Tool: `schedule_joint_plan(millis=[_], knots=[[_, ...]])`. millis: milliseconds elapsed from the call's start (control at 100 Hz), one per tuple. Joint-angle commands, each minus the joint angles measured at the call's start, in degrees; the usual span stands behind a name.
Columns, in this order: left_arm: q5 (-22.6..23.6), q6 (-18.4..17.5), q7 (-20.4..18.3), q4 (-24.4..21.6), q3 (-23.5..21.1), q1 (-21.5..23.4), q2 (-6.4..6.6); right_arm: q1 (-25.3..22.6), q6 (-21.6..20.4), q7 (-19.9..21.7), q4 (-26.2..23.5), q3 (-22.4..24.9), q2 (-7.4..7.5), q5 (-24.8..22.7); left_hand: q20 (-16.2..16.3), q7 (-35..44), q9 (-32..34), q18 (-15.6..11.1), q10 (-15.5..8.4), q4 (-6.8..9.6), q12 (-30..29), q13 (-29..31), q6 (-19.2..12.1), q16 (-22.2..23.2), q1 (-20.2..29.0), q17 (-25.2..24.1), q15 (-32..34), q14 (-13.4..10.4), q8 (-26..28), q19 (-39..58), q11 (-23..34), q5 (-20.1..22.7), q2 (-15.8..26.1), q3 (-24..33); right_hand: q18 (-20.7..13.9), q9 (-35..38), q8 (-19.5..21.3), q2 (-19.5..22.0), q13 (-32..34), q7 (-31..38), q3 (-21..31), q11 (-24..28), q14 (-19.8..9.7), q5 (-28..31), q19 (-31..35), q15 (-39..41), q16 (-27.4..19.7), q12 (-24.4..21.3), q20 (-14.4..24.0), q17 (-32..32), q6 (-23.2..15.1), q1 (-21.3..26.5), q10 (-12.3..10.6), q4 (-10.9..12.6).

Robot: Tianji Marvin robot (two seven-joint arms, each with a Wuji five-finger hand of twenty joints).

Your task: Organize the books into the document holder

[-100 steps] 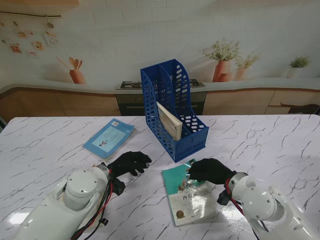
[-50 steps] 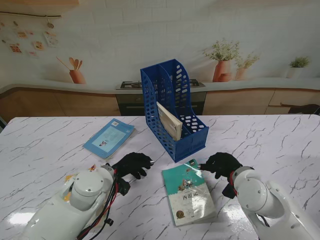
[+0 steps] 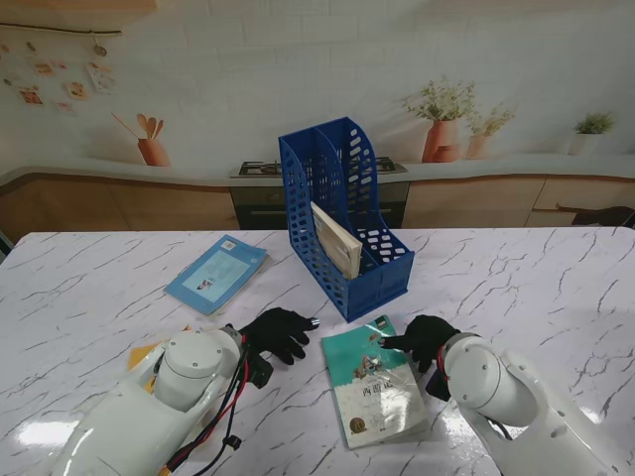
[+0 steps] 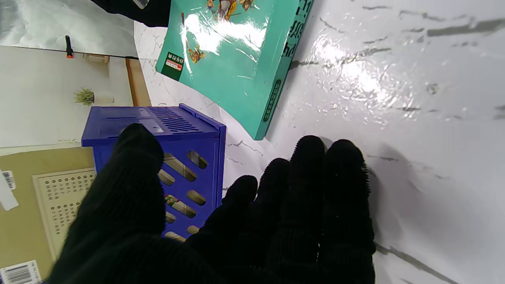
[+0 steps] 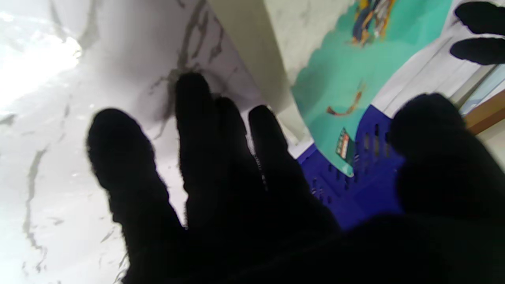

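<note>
1. The green book (image 3: 374, 383) lies flat on the marble bench (image 3: 516, 278), nearest to me, close to the near edge and a little right of the middle.
2. The right hand (image 3: 424, 339) rests at the far right corner of the green book (image 5: 347, 71); its fingers (image 5: 197, 118) are spread and hold nothing. Whether a fingertip touches the cover cannot be told.
3. The left hand (image 3: 278, 330) sits just left of the green book (image 4: 236, 59), apart from it, with bare bench between. Its four fingers (image 4: 311, 165) lie side by side, the thumb held away, and it grips nothing.
4. Farther from me, left of the middle, a light blue book (image 3: 216, 274) lies flat on the bench, well apart from both hands.
5. Beyond the green book stands the blue document holder (image 3: 342, 213), upright near the middle of the bench, with two compartments. One tan book (image 3: 336, 238) leans tilted inside the left compartment; the right compartment looks empty.
6. The holder (image 4: 158, 130) stands well apart from both hands, just past the green book's far edge.
</note>
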Motion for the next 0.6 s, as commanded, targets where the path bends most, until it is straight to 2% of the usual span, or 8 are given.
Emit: schedule_joint_plan(millis=[0, 130, 200, 460, 590], knots=[[-0.57, 0.86, -0.38, 1.68, 1.15, 0.25, -0.86, -0.72, 0.23, -0.63, 0.90, -0.93, -0.81, 1.11, -1.28, -2.12, -2.07, -0.34, 2.79, 2.07, -1.62, -0.64, 4.33, -1.24, 0.60, 2.36, -4.68, 6.41, -1.61, -0.61, -0.14, -1.60, 2.42, -1.23, -7.02, -1.36, -1.17, 0.89, 0.45, -0.49, -0.68, -1.95, 2.13, -0.06, 0.20, -2.11, -2.77, -1.24, -0.82, 2.40, 3.25, 0.56, 2.93, 1.93], [-1.52, 3.46, -0.10, 2.15, 1.75, -0.25, -1.26, -0.76, 0.41, -1.66, 1.18, -1.40, -1.12, 1.92, -2.26, -7.16, -3.45, -0.17, 5.87, 2.14, -2.65, -0.96, 7.88, -3.16, 0.28, 3.62, -4.97, 6.21, -2.99, -0.54, 0.13, -1.63, 2.38, 0.17, -7.77, -0.76, -1.33, 0.78, 1.10, -0.07, 0.35, -1.62, 2.17, 0.40, 0.13, -2.02, -3.47, -1.27, -1.65, 3.54, 3.50, 1.26, 3.05, 2.07], [-1.64, 4.76, 0.17, 2.43, 2.10, -0.55, -1.47, -0.69, 0.36, -1.74, 1.31, -1.61, -1.19, 2.54, -3.16, -11.23, -3.21, 0.23, 7.34, 2.16, -2.83, -0.47, 9.52, -3.88, -0.02, 5.53, -4.28, 6.43, -3.25, -0.49, 0.29, 0.67, 2.34, 1.27, -7.82, -0.81, -1.45, 0.79, 1.00, 0.03, 1.02, -1.68, 2.20, 0.42, 0.20, -2.26, -3.85, -1.35, -1.97, 3.57, 3.37, 1.38, 3.11, 2.09], [-4.76, 7.84, 0.91, 3.91, 2.35, -1.35, -2.52, -0.94, -0.31, -2.38, 1.49, -2.03, -1.46, 4.01, -4.45, -12.65, -4.38, 1.10, 9.45, 2.34, -3.16, -1.02, 11.29, -4.22, 0.80, 6.65, -4.58, 6.57, -2.40, -1.38, -0.38, 0.24, 2.42, 2.91, -8.35, -0.87, -1.82, 1.36, 1.09, 0.38, 3.24, -1.74, 2.37, 0.45, 0.26, -2.89, -4.80, -1.49, -3.00, 3.82, 3.73, 2.00, 3.15, 2.05], [-6.39, 8.63, 0.24, 5.35, 2.76, -2.11, -2.81, -0.87, -0.65, -1.96, 1.58, -2.25, -1.41, 4.74, -4.68, -13.01, -4.97, 1.47, 10.11, 2.46, -3.33, -1.57, 11.34, -4.22, 1.07, 6.65, -4.63, 6.83, -2.29, -1.49, -0.67, -0.22, 2.49, 3.71, -7.91, -1.03, -2.10, 2.11, 1.04, 0.47, 4.28, -1.86, 2.52, 0.36, 0.10, -3.33, -5.23, -1.57, -3.60, 3.99, 3.71, 3.99, 3.28, 2.18]])
